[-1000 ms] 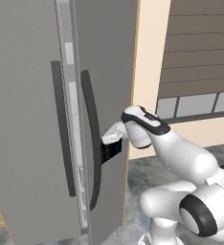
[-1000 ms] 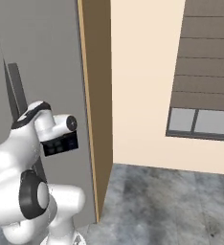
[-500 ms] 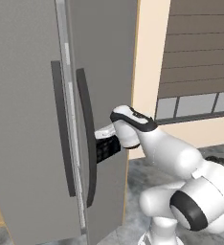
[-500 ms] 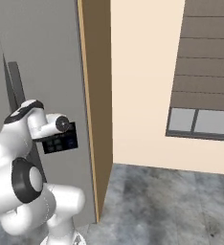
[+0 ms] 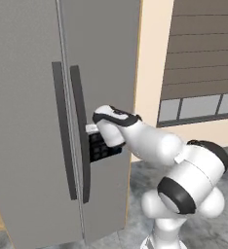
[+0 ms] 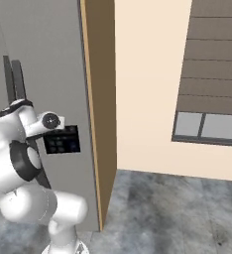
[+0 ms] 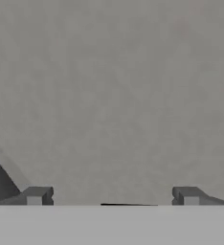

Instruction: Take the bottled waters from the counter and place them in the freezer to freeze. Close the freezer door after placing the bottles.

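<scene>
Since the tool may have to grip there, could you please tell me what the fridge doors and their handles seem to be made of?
The doors look like matte grey painted or brushed metal: flat, even tone, no reflections. The handles look like dark matte plastic or coated metal: long, curved, near-black bars without shine. The rendering leaves it open.

The flat grey freezer door (image 7: 114, 95) blocks everything ahead; its dark handle (image 5: 81, 141) stands beside.
</scene>
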Tool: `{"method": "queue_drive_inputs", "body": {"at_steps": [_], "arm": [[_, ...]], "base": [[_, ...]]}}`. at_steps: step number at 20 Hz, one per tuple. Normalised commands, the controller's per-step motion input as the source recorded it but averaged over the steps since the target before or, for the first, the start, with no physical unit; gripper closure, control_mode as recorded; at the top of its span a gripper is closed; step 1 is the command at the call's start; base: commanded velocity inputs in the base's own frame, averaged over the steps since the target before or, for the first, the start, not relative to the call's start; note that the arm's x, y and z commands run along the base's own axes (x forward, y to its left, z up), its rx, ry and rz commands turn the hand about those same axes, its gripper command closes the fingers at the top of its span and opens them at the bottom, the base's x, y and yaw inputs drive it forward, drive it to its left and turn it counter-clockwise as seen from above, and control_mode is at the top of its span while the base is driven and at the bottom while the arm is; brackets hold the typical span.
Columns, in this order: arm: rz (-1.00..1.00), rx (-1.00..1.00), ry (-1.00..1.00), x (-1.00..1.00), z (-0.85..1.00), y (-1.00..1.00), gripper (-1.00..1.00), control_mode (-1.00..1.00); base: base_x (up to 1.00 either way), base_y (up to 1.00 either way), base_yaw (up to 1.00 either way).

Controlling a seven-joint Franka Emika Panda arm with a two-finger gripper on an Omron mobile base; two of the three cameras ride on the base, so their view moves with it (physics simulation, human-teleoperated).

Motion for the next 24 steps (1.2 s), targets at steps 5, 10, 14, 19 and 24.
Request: {"method": "queue_drive_inputs", "body": {"at_steps": [5,10,14,19,24], "arm": [[-0.22,-0.05,0.17,0.52,0.15,0.06,-1.00,-1.00],[-0.16,-0.06,0.10,0.38,0.12,0.00,-1.00,-1.00],[-0.16,-0.09,0.09,0.41,0.05,0.01,-1.00,-1.00],[-0.16,-0.11,0.11,0.49,0.03,0.00,-1.00,-1.00],[-0.16,-0.12,0.16,0.50,0.03,0.00,-1.00,-1.00]], "base": [[0.00,0.00,0.00],[0.00,0.00,0.00],[0.00,0.00,0.00],[0.00,0.00,0.00],[0.00,0.00,0.00]]}}
